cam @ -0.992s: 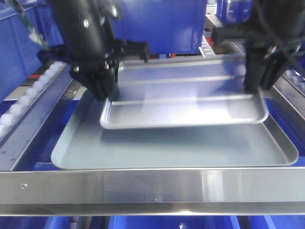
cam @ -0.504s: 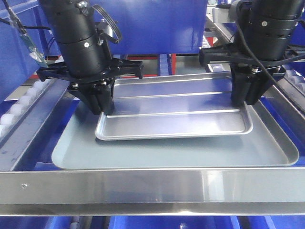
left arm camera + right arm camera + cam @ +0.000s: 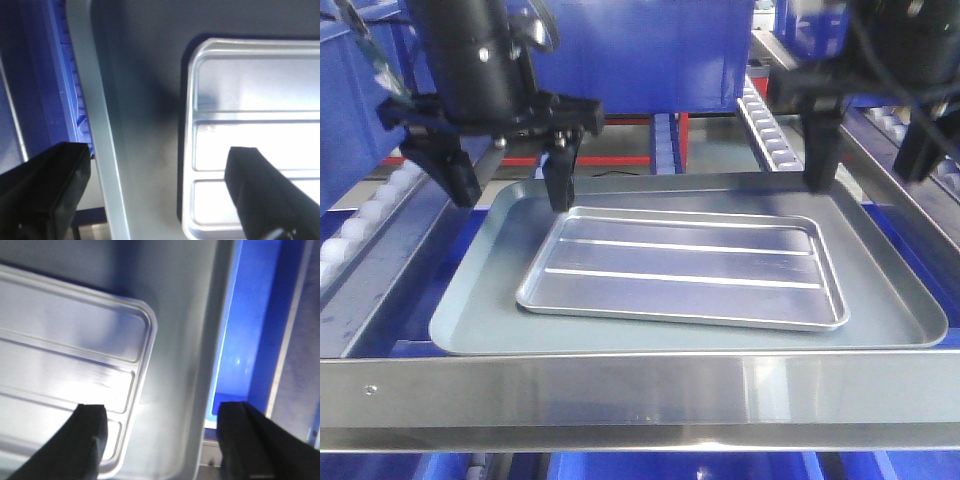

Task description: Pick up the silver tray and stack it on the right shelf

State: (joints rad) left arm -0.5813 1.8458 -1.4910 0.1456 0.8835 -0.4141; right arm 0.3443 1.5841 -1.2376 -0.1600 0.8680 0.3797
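Note:
The silver tray (image 3: 685, 268) lies flat inside the larger dull grey tray (image 3: 480, 300), which rests on the right shelf behind its brushed-steel front bar (image 3: 640, 390). My left gripper (image 3: 510, 185) hangs open above the grey tray's back left corner, touching nothing. My right gripper (image 3: 868, 160) hangs open above the back right. In the left wrist view the left gripper (image 3: 155, 165) straddles the silver tray's (image 3: 250, 125) end rim and the grey tray's (image 3: 145, 125) floor. In the right wrist view the right gripper (image 3: 162, 415) spans the silver tray's (image 3: 65, 340) corner and the grey tray's rim (image 3: 210, 365).
White rollers (image 3: 360, 225) run down the shelf's left side, and another roller lane (image 3: 765, 120) shows at the back right. A big blue bin (image 3: 650, 50) stands right behind the trays. Blue plastic (image 3: 245, 315) lies just outside the grey tray's right rim.
Both grippers have opened, let go of the silver tray and risen. The tray has dropped from its held, tilted pose to lie flat in the grey tray.

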